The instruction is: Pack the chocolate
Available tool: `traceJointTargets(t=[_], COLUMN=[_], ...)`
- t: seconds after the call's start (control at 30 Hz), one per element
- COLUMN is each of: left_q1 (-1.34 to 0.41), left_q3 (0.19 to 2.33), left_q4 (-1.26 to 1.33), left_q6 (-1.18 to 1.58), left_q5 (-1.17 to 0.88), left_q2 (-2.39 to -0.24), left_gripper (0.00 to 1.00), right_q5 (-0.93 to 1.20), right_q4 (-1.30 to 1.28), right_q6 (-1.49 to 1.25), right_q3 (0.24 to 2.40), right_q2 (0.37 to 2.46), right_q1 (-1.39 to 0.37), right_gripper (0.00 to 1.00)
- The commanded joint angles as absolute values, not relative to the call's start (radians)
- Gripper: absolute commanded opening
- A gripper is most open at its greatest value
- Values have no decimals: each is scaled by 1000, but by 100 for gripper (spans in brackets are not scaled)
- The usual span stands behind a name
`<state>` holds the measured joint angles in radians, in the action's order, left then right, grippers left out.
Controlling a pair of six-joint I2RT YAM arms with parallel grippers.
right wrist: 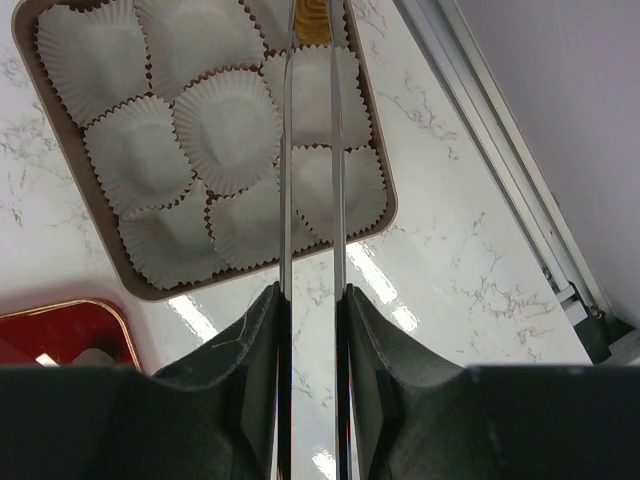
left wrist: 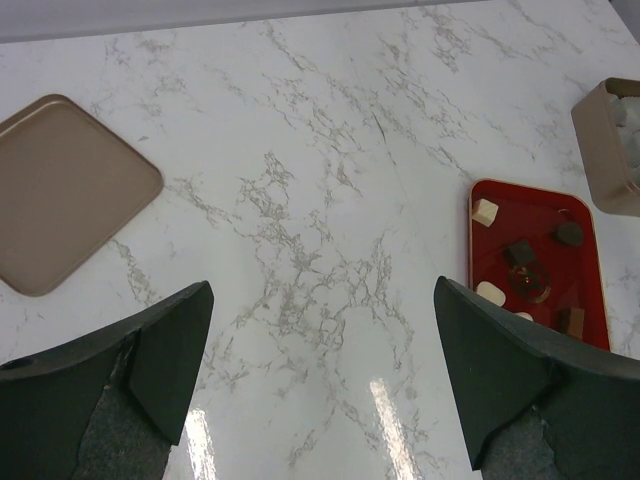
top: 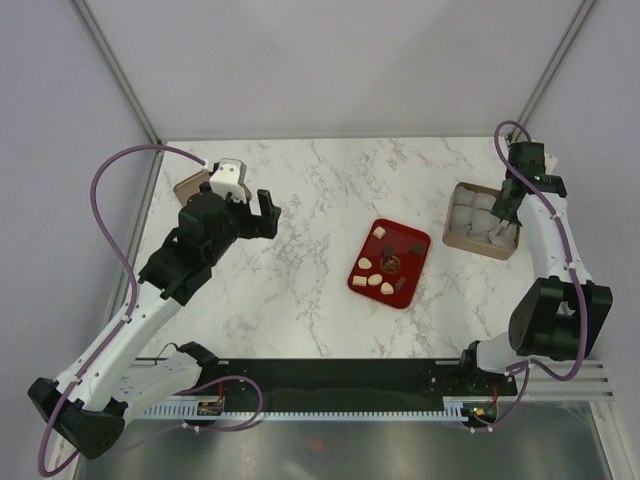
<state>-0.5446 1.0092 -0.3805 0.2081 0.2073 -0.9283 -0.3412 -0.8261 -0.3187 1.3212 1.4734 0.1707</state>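
Observation:
Several small cream and dark brown chocolates [top: 374, 280] lie on a red tray [top: 420, 238] at mid-table; the left wrist view also shows the tray [left wrist: 480, 245] and a cream chocolate [left wrist: 485, 211]. My left gripper [top: 255, 215] is open and empty above bare marble, left of the tray [left wrist: 320, 300]. My right gripper [top: 508, 200] is shut on metal tweezers [right wrist: 286, 150] over the tan box [top: 462, 192] of white paper cups [right wrist: 226, 128]. A small tan piece [right wrist: 312, 20] shows between the tweezer tips above the far cups.
A flat tan lid [top: 195, 185] lies at the back left, beside my left arm, and shows in the left wrist view [left wrist: 65, 190]. The box sits near the table's right edge, by the frame rail [right wrist: 500, 170].

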Motion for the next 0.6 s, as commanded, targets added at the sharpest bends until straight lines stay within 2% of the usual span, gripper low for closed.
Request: traceJointTargets(t=[0.0, 0.57], left_q1=[-538, -538], left_q3=[1054, 1054], left_q4=[-379, -380], left_q6=[229, 225], left_q5=[202, 199], left_q2=[-927, -914], left_gripper=[100, 100], right_q5=[-328, -342], right_q4=[-781, -747], right_q6=[-330, -342], right_q3=[1379, 1405], right_q2=[1502, 1574], right_q1=[186, 192], right_gripper=[27, 33])
